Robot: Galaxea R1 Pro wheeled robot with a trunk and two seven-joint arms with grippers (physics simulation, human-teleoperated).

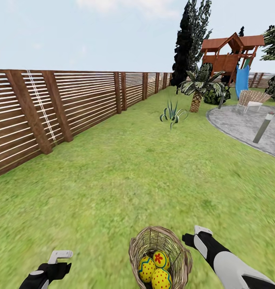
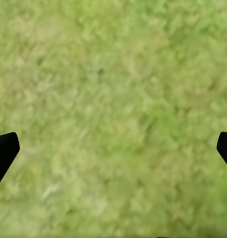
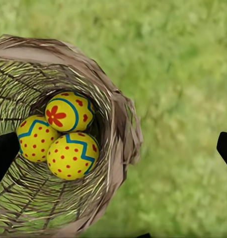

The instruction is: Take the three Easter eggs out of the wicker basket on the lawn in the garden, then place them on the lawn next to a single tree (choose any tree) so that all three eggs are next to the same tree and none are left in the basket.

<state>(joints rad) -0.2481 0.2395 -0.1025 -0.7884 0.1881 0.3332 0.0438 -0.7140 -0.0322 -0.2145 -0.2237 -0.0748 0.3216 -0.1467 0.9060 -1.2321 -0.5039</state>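
The right gripper hangs just beside the wicker basket's rim on the robot's right, apart from it; its two dark fingertips stand wide apart at the edges of the right wrist view, holding nothing. One fingertip lies over the basket's mouth and the other over bare grass. The left gripper hovers over the lawn, well apart from the basket on its left, its jaws likewise spread with only grass between them.

The wicker basket sits on the lawn low in the head view, between the two arms, its open mouth tipped up and a little toward the robot. All three Easter eggs lie touching in a tight cluster at its bottom. The egg with the red flower lies farthest from the robot, flower facing up. The egg with the blue zigzag and red dots has its long axis roughly level, across the basket. The third egg, also dotted with a blue line, lies against both; its axis is hard to tell.

Beyond, a brown slatted fence runs along the left, a spiky plant and a small palm stand ahead, and a grey paved patio lies to the right.
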